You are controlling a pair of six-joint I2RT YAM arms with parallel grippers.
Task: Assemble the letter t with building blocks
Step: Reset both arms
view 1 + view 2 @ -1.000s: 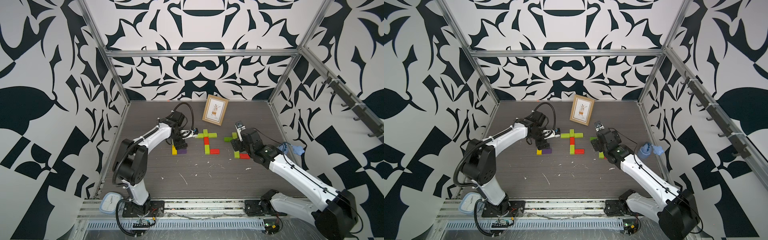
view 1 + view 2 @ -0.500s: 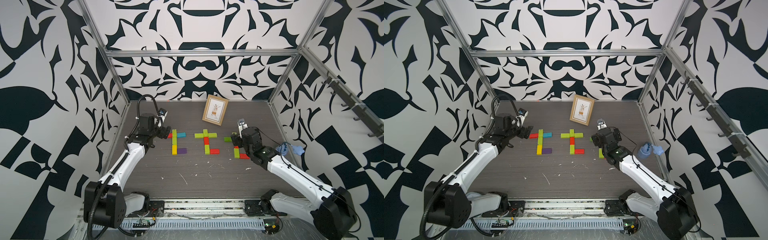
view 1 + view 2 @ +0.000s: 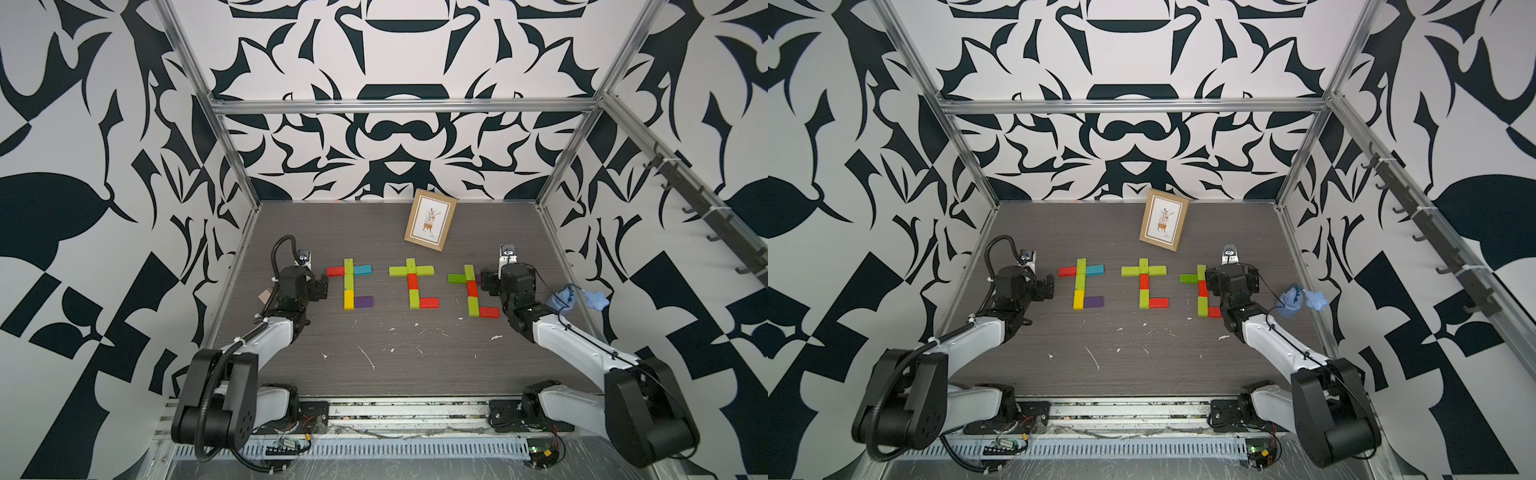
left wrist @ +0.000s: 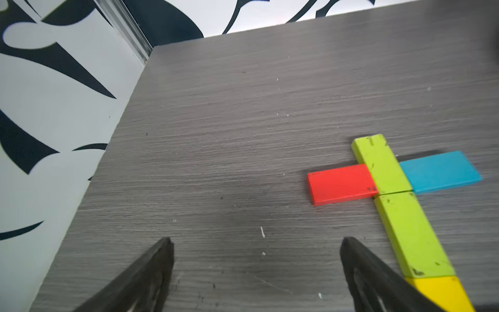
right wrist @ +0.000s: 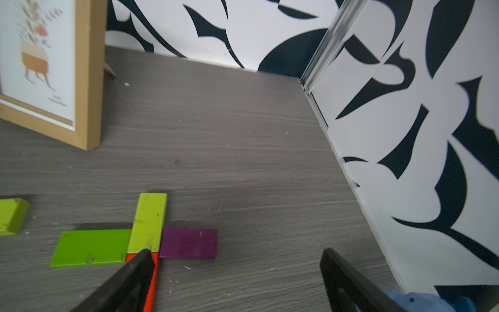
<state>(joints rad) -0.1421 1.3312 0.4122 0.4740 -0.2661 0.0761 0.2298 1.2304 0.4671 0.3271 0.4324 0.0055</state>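
Three t's of building blocks [image 3: 412, 271] lie in a row on the table [image 3: 374, 345], btw. my arms. Both my jaws gape wide, nothing in either. (me)

Looks done. What's the worry? (op)

Backing out, imo. My right jaws hang at the right t [image 3: 471, 305]: in the wrist view one finger [image 5: 129, 281] hides part of the red stem block [image 5: 151, 289], right where the lime top block [image 5: 148, 222] and purple arm [image 5: 189, 244] meet; it's too high to touch. A sideways swing lower down shoves the arm or skews the stem. (me)

And the left? (op)

Same risk. One finger [image 4: 364, 275] of my left jaws is higher than and left of the lime stem [image 4: 413, 237] and yellow block [image 4: 442, 293] of the left t [image 3: 348, 286]. A turn twd. them lower down knocks both askew. Blocks look loose & light, I reckon: one nudge ruins a letter. (me)

Fix? (op)

Lift straight up first, then pull away; no sweep across the row. (me)
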